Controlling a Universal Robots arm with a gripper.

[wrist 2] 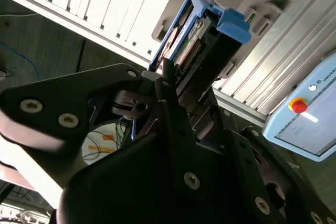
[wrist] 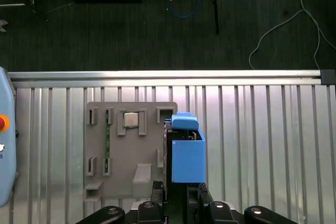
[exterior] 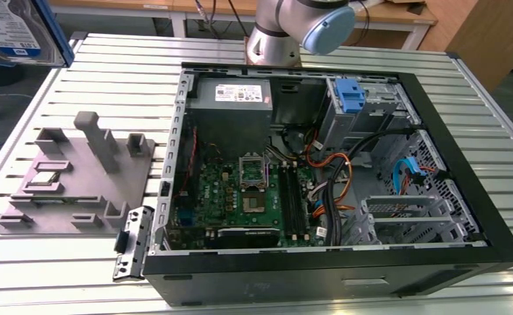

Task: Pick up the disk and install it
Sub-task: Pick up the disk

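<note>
Pincer (wrist: 178,186) clamps disk (wrist: 186,153) — grey fixture plate (wrist: 126,150), slatted table (wrist: 262,140) below

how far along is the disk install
Pickup looks done: the gripper is shut on the disk, held in the air clear of the grey fixture. Installing is left: the disk is not yet in the open computer case.

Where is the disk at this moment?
The disk is in the end effector, at the exterior view's upper left, raised above the table near the grey fixture.
</note>
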